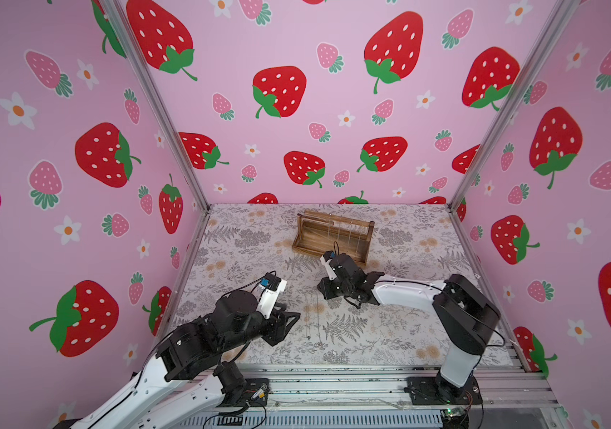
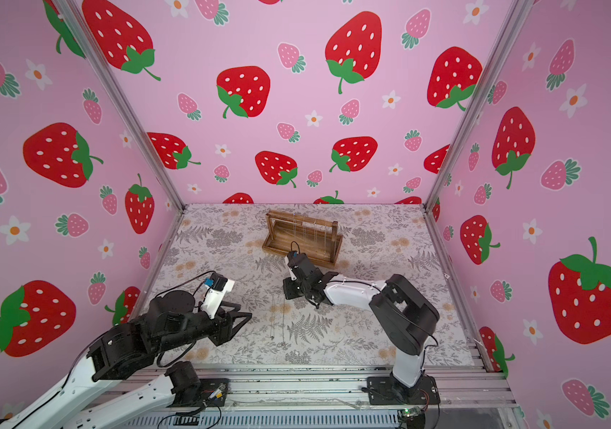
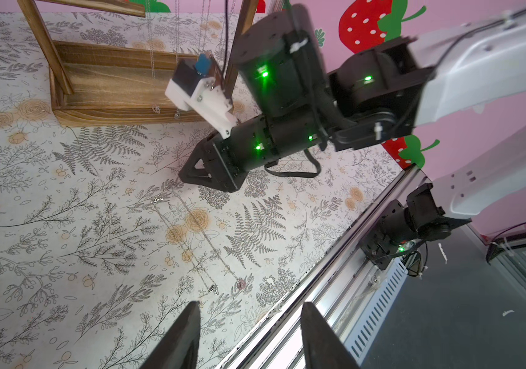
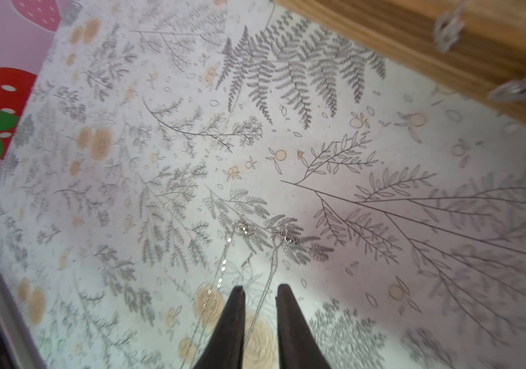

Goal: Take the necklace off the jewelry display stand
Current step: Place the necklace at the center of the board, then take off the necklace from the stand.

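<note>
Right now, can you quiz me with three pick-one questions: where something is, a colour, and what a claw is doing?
1. Where is the jewelry display stand? A) at the far end of the table B) at the front edge C) in a gripper
2. What colour is the stand? A) white B) blue C) brown
3. The left gripper is: A) shut on a necklace B) open and empty C) shut on the stand
Answers: A, both top views show it at the far end; C, its wood is brown; B, its fingers stand apart, nothing between.

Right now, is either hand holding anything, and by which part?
Nothing. The left hand is open, empty; the right hand is open, a necklace lying loose on the table below its fingers.
</note>
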### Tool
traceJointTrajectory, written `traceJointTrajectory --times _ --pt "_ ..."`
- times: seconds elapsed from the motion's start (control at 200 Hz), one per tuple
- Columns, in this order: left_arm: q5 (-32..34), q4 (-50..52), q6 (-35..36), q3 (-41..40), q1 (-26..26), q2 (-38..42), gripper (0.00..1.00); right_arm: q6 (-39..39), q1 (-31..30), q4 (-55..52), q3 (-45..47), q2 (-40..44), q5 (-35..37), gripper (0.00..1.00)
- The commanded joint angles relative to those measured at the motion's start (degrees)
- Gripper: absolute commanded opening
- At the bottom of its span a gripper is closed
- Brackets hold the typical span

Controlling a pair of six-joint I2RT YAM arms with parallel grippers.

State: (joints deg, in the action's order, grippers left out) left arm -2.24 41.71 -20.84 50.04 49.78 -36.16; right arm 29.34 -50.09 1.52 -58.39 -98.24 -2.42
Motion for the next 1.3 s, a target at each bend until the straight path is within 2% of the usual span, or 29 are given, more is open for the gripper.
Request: traceJointTrajectory --times 0.0,0.175,0.27,0.36,0.495,0.675,0.87,1.156,1.296 --pt "-1.41 -6.17 0.14 0.57 0.09 -4.78 0.52 -3.28 0.25 -2.31 5.01 8.41 2.71 0.22" --pt "-4.6 -16.31 0.88 3.16 -1.26 -16.46 0.52 -7.08 0.25 -3.85 15.64 21.89 10.07 0.23" --pt "-5.28 -22.15 0.78 4.16 -3.4 -23.17 0.48 -8.84 0.34 -1.13 21.43 28.15 14.45 0.24" --pt "-6.92 -28.88 0.21 3.63 -5.91 -27.23 0.45 -9.05 0.75 1.19 24.77 31.56 17.43 0.24" --pt "-3.63 -35.78 0.5 3.71 -9.86 -30.87 0.45 -6.76 1.58 2.88 28.15 33.1 23.12 0.24" --pt "-0.8 -41.65 4.02 6.01 -12.87 -36.98 0.45 -7.0 3.75 2.48 29.38 36.03 24.22 0.25" --pt "-1.39 -51.22 7.79 7.06 -15.21 -43.37 0.44 -4.93 4.93 2.13 30.78 38.71 23.07 0.26" --pt "-0.57 -52.25 9.68 17.33 -18.34 -54.51 0.36 -3.93 6.57 1.91 31.19 39.95 22.11 0.27" --pt "-1.19 -53.52 9.53 19.93 -19.19 -58.18 0.35 -4.03 6.72 1.82 30.88 39.31 21.91 0.27"
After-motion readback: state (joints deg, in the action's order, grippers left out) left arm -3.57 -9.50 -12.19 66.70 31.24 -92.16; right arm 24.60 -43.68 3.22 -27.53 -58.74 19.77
